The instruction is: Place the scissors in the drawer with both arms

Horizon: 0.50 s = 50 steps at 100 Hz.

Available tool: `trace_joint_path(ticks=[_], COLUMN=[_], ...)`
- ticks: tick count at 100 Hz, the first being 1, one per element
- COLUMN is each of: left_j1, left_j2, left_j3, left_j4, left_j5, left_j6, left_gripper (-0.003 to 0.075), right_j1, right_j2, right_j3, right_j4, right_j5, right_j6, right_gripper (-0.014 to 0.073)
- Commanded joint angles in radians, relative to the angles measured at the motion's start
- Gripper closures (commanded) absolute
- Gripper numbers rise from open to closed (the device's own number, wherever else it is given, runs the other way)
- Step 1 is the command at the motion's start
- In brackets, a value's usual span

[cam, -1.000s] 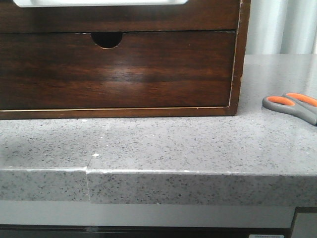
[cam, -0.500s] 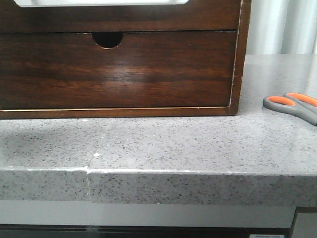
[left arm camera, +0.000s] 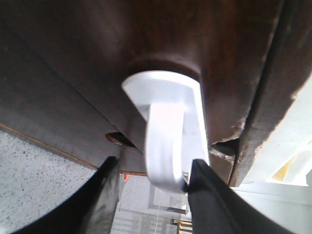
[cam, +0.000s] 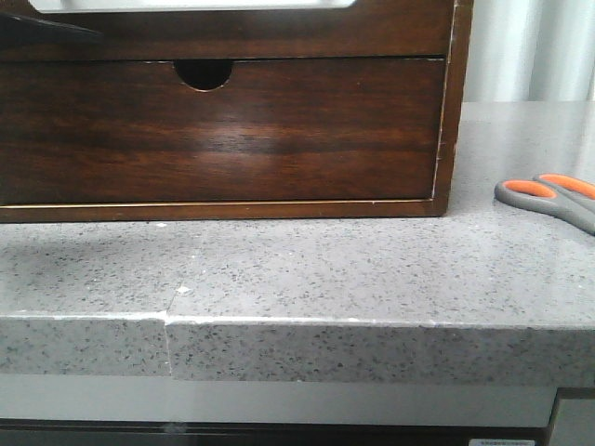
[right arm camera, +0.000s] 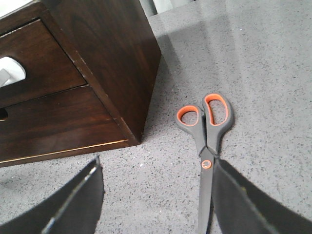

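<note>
Our right gripper (right arm camera: 153, 200) hung parted, empty, over the scissors (right arm camera: 208, 141) lying on the counter (cam: 325, 269) beside the cabinet. Beyond, our left gripper (left arm camera: 151, 195) bracketed the drawer's (left arm camera: 97, 48) white handle (left arm camera: 170, 126) — unclenched. We judged closing and pulling came next.

Drawer (cam: 223, 35) glossy dark wood; scissors (right arm camera: 207, 141) matt grey plastic handles; countertop (cam: 372, 269) speckled polished stone.
</note>
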Motion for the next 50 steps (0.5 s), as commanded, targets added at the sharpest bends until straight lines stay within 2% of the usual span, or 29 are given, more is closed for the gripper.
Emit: trace_joint_path(ticks=[1,12,50], left_j1=[-0.005,-0.005,-0.005], left_j2=[-0.007,-0.007,-0.007], left_j3=[-0.033,-0.033,-0.033], left_j4=[-0.063,-0.063,-0.063], left_j5=[0.003,-0.019,-0.023], left_j6=[-0.005,-0.005,-0.018], left_gripper=[0.0425,0.0425,0.0424], right_j1=[-0.006,-0.006,-0.006], right_j2=[0.020,0.020,0.020], right_j3=[-0.038,-0.036,-0.034], right_j4=[0.023,0.023,0.023], right_j5=[-0.063,-0.063,-0.061], right_j6=[-0.004,-0.004,-0.004], right_gripper=[0.0179,0.0203,0.0203])
